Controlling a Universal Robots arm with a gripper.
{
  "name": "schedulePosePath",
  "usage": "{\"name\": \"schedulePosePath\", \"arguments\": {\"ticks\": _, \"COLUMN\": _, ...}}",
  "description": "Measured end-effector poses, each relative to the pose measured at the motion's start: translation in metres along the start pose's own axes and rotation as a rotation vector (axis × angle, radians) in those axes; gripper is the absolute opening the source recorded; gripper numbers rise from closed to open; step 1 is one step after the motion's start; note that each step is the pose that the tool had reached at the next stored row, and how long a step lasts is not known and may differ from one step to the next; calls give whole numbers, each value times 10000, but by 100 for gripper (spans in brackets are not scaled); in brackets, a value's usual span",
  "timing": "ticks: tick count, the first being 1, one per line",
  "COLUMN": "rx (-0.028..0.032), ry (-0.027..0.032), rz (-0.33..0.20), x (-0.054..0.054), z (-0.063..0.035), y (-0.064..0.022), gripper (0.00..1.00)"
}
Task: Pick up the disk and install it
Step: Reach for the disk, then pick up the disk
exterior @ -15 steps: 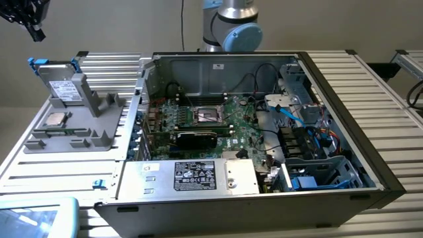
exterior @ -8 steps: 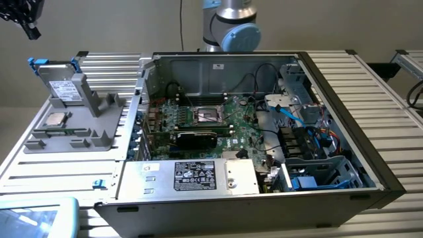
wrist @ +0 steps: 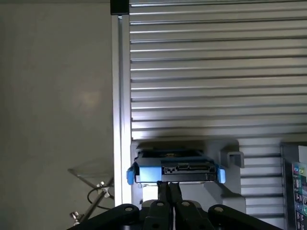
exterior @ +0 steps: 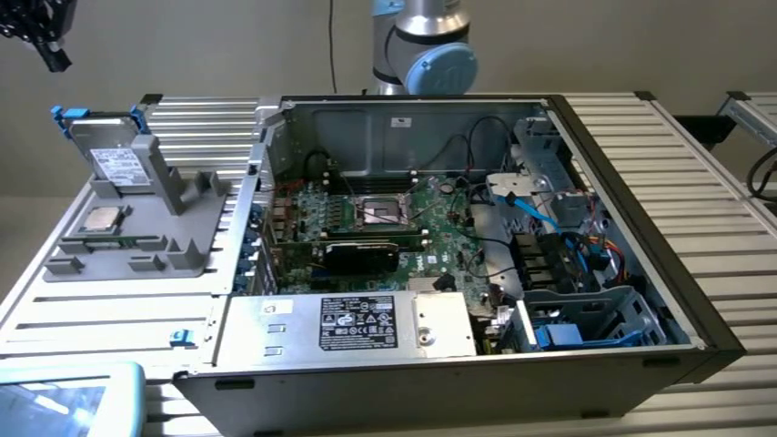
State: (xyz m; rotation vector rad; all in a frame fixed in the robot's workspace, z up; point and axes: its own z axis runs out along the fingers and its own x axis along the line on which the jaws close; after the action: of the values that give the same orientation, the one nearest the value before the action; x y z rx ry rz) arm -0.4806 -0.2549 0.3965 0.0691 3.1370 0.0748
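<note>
disk (exterior: 112, 153): flat silver slab, blue plastic frame, 10 o'clock off the PC case (exterior: 486, 387) | long axis near-upright, connector end up | gripper (wrist: 169, 186) fingers pinched together, empty

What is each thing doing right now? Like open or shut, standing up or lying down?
claw: shut, holding nothing, close to the disk.
disk: propped up at a tilt in the grey holder, not picked up yet.
CPU chip: lying flat on the grey holder.
computer case: lying on its side, open, with its insides showing.
</note>
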Motion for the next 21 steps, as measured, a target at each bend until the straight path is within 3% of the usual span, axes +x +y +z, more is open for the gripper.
{"name": "schedulePosePath", "arguments": {"ticks": 10, "rx": -27, "ry": 32, "rz": -238, "x": 66, "z": 22, "y": 57, "gripper": 11}}
{"name": "schedulePosePath", "arguments": {"ticks": 21, "rx": -28, "ry": 30, "rz": -238, "x": 66, "z": 22, "y": 57, "gripper": 11}}
